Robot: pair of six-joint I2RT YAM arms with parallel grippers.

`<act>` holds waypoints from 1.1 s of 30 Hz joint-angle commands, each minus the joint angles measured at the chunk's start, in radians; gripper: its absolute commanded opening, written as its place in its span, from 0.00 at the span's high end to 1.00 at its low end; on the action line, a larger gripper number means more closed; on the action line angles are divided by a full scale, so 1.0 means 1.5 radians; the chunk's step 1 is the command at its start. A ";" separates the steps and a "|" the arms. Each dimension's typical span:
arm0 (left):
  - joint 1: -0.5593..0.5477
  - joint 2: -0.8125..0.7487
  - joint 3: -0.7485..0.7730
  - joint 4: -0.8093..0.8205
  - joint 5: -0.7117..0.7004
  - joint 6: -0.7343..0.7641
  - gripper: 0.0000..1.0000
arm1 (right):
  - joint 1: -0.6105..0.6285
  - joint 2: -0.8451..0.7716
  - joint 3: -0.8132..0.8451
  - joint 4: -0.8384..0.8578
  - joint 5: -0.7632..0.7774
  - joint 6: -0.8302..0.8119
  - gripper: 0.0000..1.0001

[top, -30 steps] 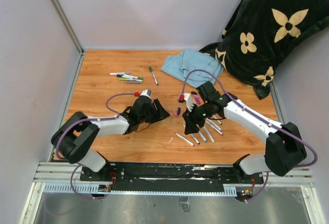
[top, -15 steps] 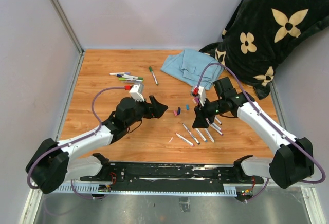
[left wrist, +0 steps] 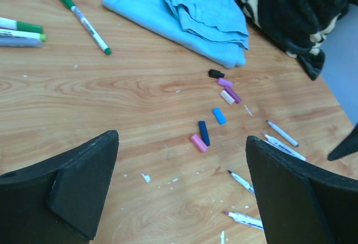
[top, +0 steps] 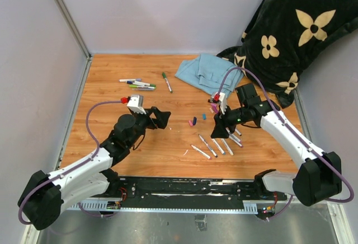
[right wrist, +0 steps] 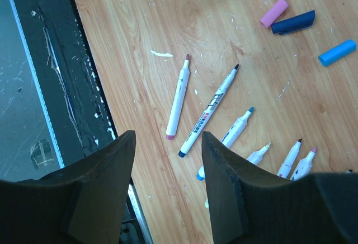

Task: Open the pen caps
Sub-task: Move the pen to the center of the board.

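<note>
Partly done: loose pen caps mid-counter, one cluster of pens left to open.

The pen caps [left wrist: 218,115] already pulled, pink, dark blue, light blue, black, purple and a pale one, lie scattered on the middle of the counter [top: 100,132], a little toward the far edge. The bare-tipped markers [right wrist: 212,108] lie in a row toward the near right. The left hand [top: 159,118] hovers over the counter's middle with its jaws spread wide and nothing in them. The right hand [top: 220,126] hangs above the bare markers, jaws about half apart, also empty. Near the far left corner a small cluster of pens [top: 138,84] and a lone green pen [left wrist: 84,21] look still capped, so those are likely what is left. A blue cloth [top: 210,71] lies at the far edge.
</note>
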 commanded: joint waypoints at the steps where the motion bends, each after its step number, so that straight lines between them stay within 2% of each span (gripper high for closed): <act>1: 0.003 0.006 0.021 -0.017 -0.063 0.052 0.01 | -0.014 -0.008 0.017 -0.015 -0.016 -0.015 0.48; 4: 0.006 0.027 0.041 -0.055 -0.109 0.048 0.01 | -0.016 -0.007 0.017 -0.014 -0.015 -0.016 0.48; 7: 0.015 0.040 0.050 -0.060 -0.116 0.045 0.01 | -0.017 -0.008 0.017 -0.014 -0.013 -0.016 0.48; 33: 0.083 0.226 0.184 -0.037 0.007 0.085 0.01 | -0.021 -0.018 0.017 -0.014 -0.005 -0.017 0.47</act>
